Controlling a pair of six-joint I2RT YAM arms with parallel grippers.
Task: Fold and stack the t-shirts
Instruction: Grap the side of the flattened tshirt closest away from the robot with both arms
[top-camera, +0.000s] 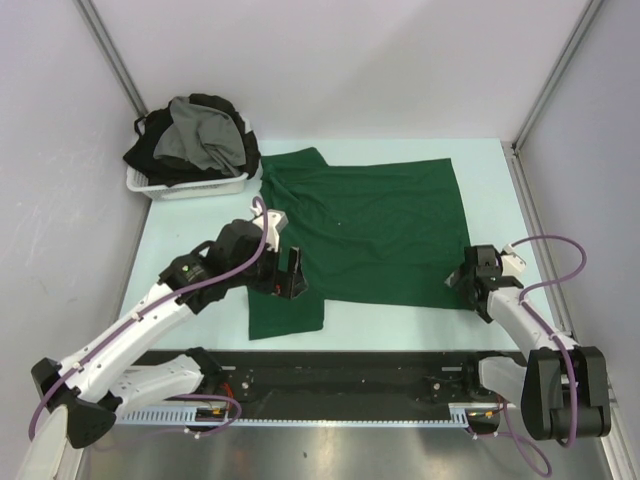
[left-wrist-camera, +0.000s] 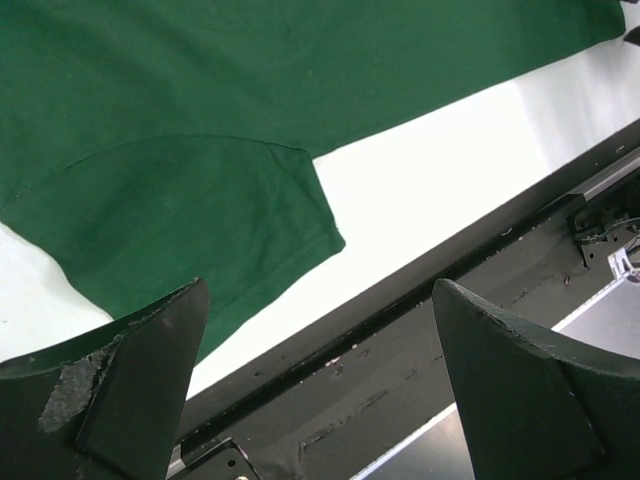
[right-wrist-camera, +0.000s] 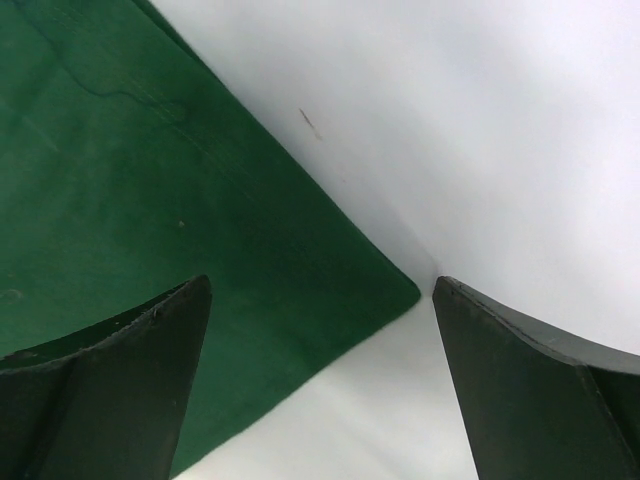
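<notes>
One green t-shirt (top-camera: 370, 230) spread flat on worktop (top-camera: 180, 232); both tools wide, holding nothing.
Left tool (top-camera: 287, 279) over its near-left sleeve; right tool (top-camera: 468, 286) at its near-right corner; basket (top-camera: 195, 187) with grey t-shirt (top-camera: 205, 138) and black t-shirts (top-camera: 150, 152) by its far-left sleeve.

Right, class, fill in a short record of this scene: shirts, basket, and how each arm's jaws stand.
spread shirt: dark green t-shirt, spread on the table, not yet folded
basket: white basket far left, holding a grey shirt and black shirts
left arm: jaws open, over the near sleeve
right arm: jaws open, at the near right corner
</notes>
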